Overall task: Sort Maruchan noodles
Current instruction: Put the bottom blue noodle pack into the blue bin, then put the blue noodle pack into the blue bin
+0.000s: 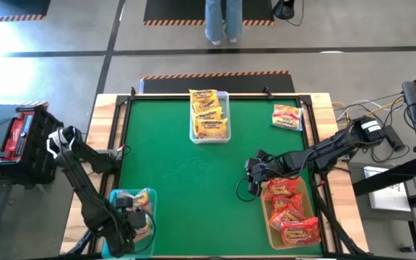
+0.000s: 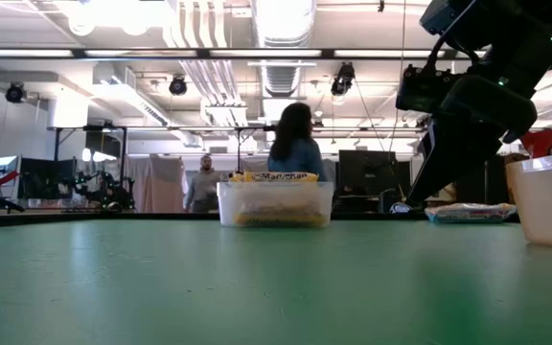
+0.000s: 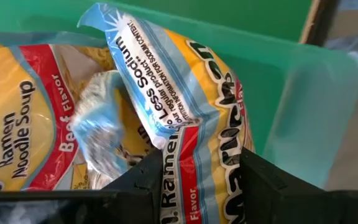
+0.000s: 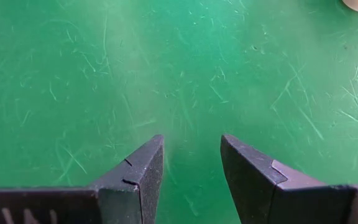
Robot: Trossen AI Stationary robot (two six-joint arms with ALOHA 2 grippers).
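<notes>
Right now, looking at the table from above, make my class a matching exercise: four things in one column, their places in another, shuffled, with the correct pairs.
Things
1. red packets
2. yellow-orange packets
3. single loose packet
4. left gripper

Places
A. lying on the table's far right edge, outside any bin
B. over the bin at the near left corner
C. bin at the far middle
D. bin at the near right

Pairs: 1-D, 2-C, 3-A, 4-B
</notes>
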